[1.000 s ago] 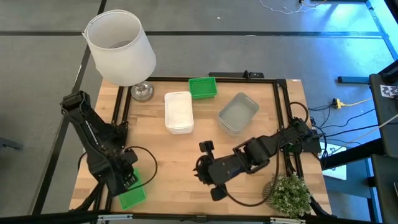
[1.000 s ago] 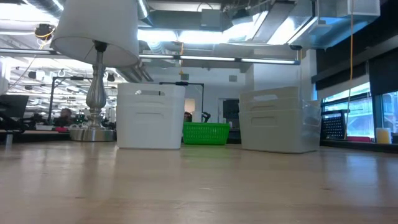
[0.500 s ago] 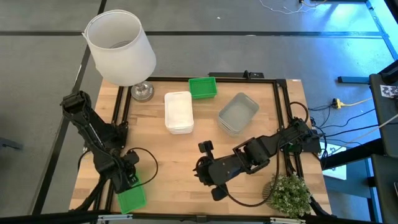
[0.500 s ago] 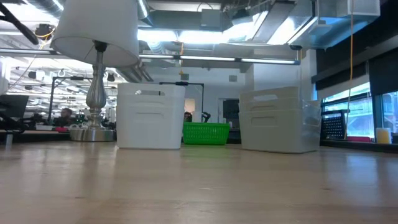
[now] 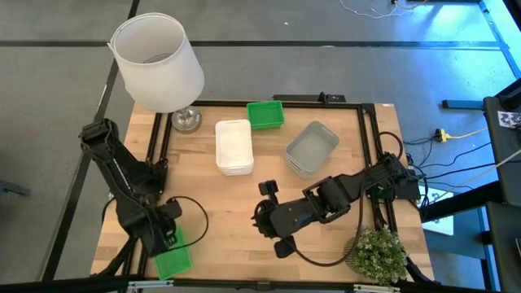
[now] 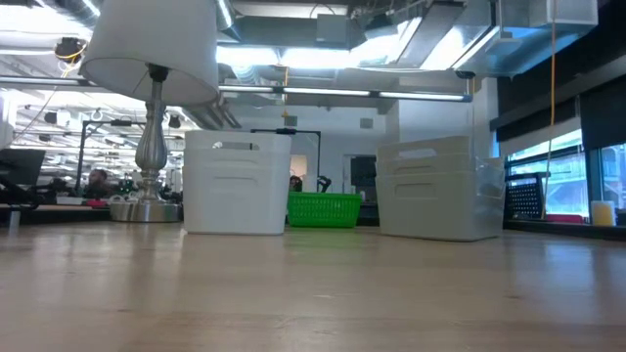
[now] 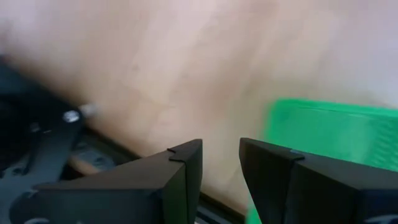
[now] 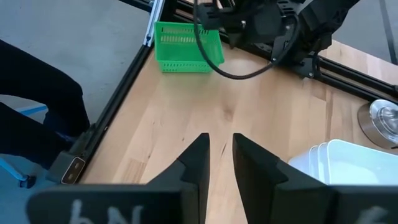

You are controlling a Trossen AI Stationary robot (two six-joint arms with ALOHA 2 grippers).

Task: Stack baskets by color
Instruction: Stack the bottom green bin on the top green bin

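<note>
A green basket (image 5: 172,260) (image 7: 323,134) (image 8: 186,40) rests on its base at the table's near left corner. My left gripper (image 5: 168,233) (image 7: 221,162) hangs just above its far edge, pointing down, open, with bare table between the fingers. A second green basket (image 5: 265,115) (image 6: 324,209) stands at the far edge. A stack of white baskets (image 5: 234,146) (image 6: 238,183) and a stack of grey baskets (image 5: 312,148) (image 6: 435,188) stand in front of it. My right gripper (image 5: 260,220) (image 8: 221,149) hovers over the near middle, tilted down toward the left, open and empty.
A tall lamp with a white shade (image 5: 156,61) (image 6: 152,117) stands at the far left corner. A small potted plant (image 5: 378,252) sits at the near right corner. A black frame (image 5: 159,155) rims the table. Bare wood (image 5: 220,212) lies between the two grippers.
My left gripper has shifted a little over the near green basket, toward the near edge and back, sinking slightly and rolling a bit about its own axis. The baskets have stayed where they were.
</note>
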